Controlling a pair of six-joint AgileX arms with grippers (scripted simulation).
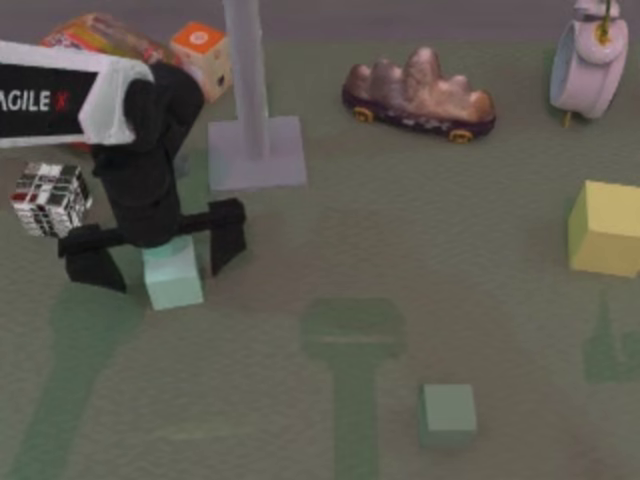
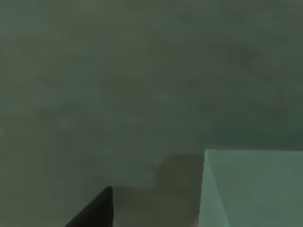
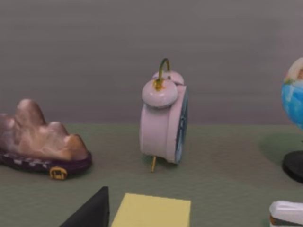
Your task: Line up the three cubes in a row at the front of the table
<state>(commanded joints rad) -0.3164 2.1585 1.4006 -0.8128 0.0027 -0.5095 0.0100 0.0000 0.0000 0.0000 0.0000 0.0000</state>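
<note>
Three cubes: mint (image 1: 172, 277) between left jaws, green (image 1: 447, 413), yellow (image 1: 606, 228)

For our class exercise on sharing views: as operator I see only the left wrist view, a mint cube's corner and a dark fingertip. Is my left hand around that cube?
Observer: Yes. In the top view the left hand is open, one finger on either side of the pale mint cube.
Operator: Where are the other two cubes?
Observer: The small green cube sits near the front, right of centre; the yellow cube is at the right edge.
Operator: And the right arm?
Observer: Outside the top view; its wrist camera faces a pink alarm clock beyond the yellow cube.
</note>
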